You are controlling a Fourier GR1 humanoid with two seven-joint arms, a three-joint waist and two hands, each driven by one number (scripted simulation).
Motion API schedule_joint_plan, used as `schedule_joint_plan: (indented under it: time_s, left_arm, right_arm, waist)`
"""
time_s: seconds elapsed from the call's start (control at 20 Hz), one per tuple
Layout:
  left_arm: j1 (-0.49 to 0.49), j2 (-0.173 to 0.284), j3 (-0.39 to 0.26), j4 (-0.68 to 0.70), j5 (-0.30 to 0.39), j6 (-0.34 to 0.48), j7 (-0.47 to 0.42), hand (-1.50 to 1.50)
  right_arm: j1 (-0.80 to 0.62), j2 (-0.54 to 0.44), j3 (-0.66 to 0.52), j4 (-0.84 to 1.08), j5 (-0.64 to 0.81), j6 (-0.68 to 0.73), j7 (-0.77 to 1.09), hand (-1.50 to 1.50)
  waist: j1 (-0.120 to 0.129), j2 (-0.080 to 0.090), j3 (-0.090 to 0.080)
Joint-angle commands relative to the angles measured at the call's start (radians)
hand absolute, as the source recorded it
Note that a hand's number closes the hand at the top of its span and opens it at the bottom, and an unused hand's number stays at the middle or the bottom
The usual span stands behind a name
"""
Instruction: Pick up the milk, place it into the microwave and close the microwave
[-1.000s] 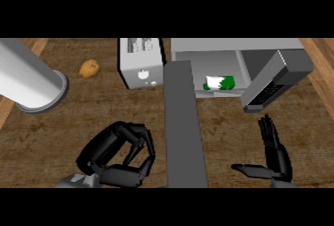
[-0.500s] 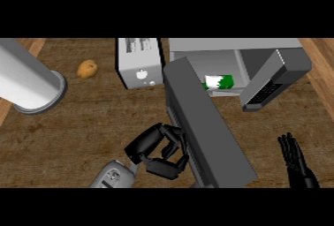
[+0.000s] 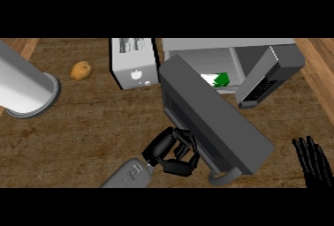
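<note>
Down at the bottom middle, the left hand (image 3: 171, 152) has its fingers (image 3: 181, 148) curled, knuckles up against the outer face of the microwave door (image 3: 212, 119). They don't seem to wrap anything; more of a bunched push, though the contact spot is hard to make out. The right hand (image 3: 313, 161) sits at the lower right edge, fingers straight and holding nothing.

The milk (image 3: 216, 79) is already inside the microwave (image 3: 228, 46), a small white and green carton near the front of the cavity. So I'd say we're on the last step, closing up. The door is a big flat dark grey slab standing partway open, and the next move probably means swinging it toward the cavity until it sits flush.

Other stuff: boxy white toaster (image 3: 134, 62), a lumpy tan potato (image 3: 81, 70), a smooth pale cylinder (image 3: 23, 88), all on a grainy brown wood desk (image 3: 85, 128).
</note>
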Motion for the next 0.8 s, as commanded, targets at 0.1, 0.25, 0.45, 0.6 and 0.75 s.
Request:
schedule_joint_plan:
  time_s: [0.1, 0.25, 0.45, 0.6, 0.75]
  left_arm:
    - [-0.096, -0.005, -0.127, 0.114, 0.198, 0.104, -0.004, 1.50]
    - [-0.140, -0.005, -0.202, 0.120, 0.255, 0.148, 0.019, 1.50]
    - [-0.145, -0.005, -0.258, 0.062, 0.340, 0.229, -0.020, 1.50]
    - [-0.190, -0.005, -0.242, 0.060, 0.410, 0.233, -0.036, 1.50]
    - [-0.198, -0.005, -0.248, 0.050, 0.460, 0.308, -0.055, 1.50]
  right_arm:
    - [0.024, -0.053, 0.004, -0.179, -0.082, 0.080, 0.105, -1.50]
    - [0.032, -0.010, 0.058, -0.210, -0.049, 0.052, 0.104, -1.50]
    - [0.062, -0.048, 0.055, -0.294, -0.110, 0.109, 0.150, -1.50]
    - [-0.006, -0.055, 0.073, -0.301, -0.128, 0.112, 0.205, -1.50]
    - [0.014, -0.085, 0.066, -0.341, -0.125, 0.123, 0.228, -1.50]
  waist:
    - [-0.039, 0.010, -0.002]
    - [-0.065, 0.015, -0.002]
    - [-0.077, 0.013, -0.003]
    - [-0.092, 0.028, -0.005]
    - [-0.117, 0.027, -0.006]
